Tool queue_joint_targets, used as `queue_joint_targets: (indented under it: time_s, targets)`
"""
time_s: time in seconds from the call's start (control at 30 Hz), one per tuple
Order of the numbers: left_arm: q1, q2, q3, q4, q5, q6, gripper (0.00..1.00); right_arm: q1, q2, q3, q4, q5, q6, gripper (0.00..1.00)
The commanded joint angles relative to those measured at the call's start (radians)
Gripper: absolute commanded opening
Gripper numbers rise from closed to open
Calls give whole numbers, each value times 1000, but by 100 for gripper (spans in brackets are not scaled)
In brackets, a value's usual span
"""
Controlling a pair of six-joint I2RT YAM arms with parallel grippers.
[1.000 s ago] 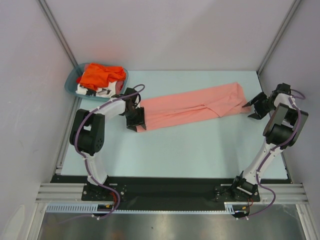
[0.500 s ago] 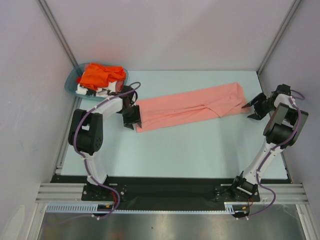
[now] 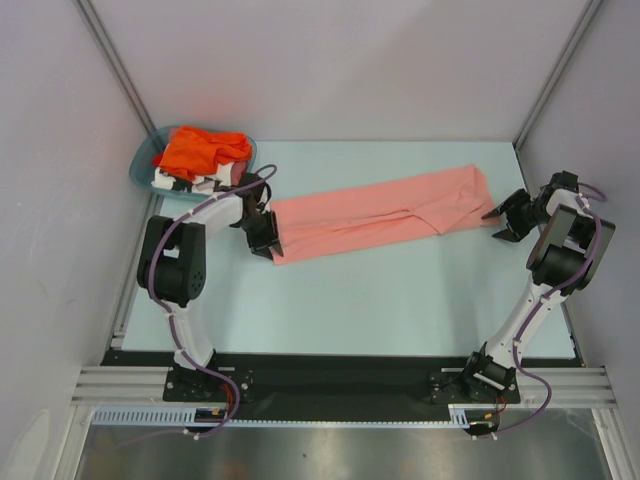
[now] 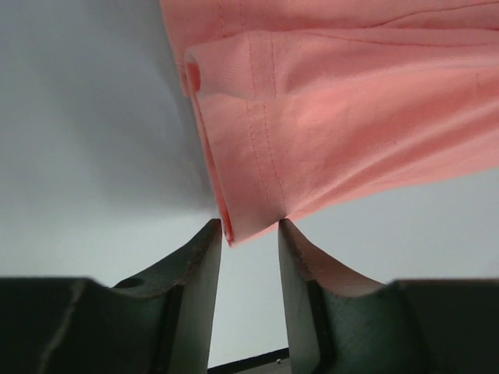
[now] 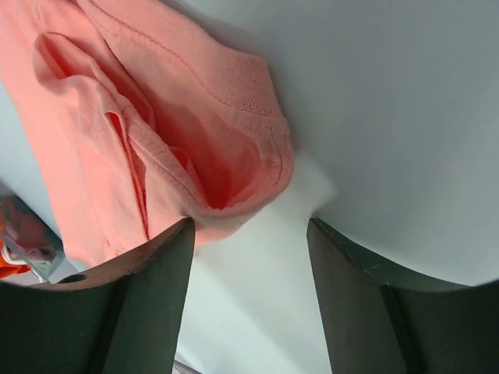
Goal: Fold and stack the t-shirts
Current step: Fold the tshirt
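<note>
Table [image 3: 400, 300], near half: bare of cloth.

Left gripper [image 4: 249, 226]: at the near left end of the pink shirt [image 3: 380, 215]. Jaws stood narrowly apart and straddled the hem corner [image 4: 251, 204]. Only the tip of the corner sat in the mouth, and nothing looked pinched.

Pink shirt: lay as a long folded strip across the middle of the table. It ran from left of centre up toward the far right corner.

Right gripper [image 5: 249, 226]: at the right edge, by the strip's far end. Jaws stood wide apart and held nothing. The collar [image 5: 257, 148] lay just ahead of its left finger, mostly outside the gap.

Far left corner: basket [image 3: 143, 170] held the orange shirt [image 3: 200, 150] heaped over the white shirt [image 3: 185, 183]. Both were unfolded.

Risks, as judged:
- Left bite was shallow. Shutting there could catch only the top layer, so the strip would peel open on lifting, or the corner could slip out.
- Right jaws were off to one side of the collar. Shutting there might take bare table or one ply, and a lift from the left end alone would drag the strip askew.
- Uneven pull between the ends would twist the fold.
- Left arm worked just beside the basket, so a wide swing could knock it.
</note>
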Motion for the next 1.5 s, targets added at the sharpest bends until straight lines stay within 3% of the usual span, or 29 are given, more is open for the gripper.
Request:
queue_joint_targets:
  time_s: [0.0,0.1,0.27,0.37,0.5,0.67,0.87,0.97,1.07,1.13,1.47]
  targets:
    - [0,22,15,25,36,-16,38,-11,17,20,12,-3,-6,65]
    - [0,25,19,19,32,-15,29,-9,20,20,12,3,-5,63]
    - [0,23,-13,12,39,-9,8,-5,18,28,24,15,6,51]
    - [0,29,-23,12,43,-4,2,-3,23,35,31,21,7,49]
    - [1,33,-19,0,26,5,0,0,29,46,18,29,3,49]
    - [1,37,-17,-8,23,11,3,1,27,54,12,40,-11,59]
    - [1,56,-10,-1,37,16,4,6,46,64,35,40,-9,54]
    - [1,66,1,-9,39,22,0,12,58,81,49,50,-16,48]
    - [1,77,6,-20,36,30,0,17,78,121,44,58,-46,35]
    - [1,82,3,-24,36,34,0,18,96,147,20,81,-59,0]
    - [1,65,-43,-89,14,53,0,27,64,204,-167,256,-103,0]
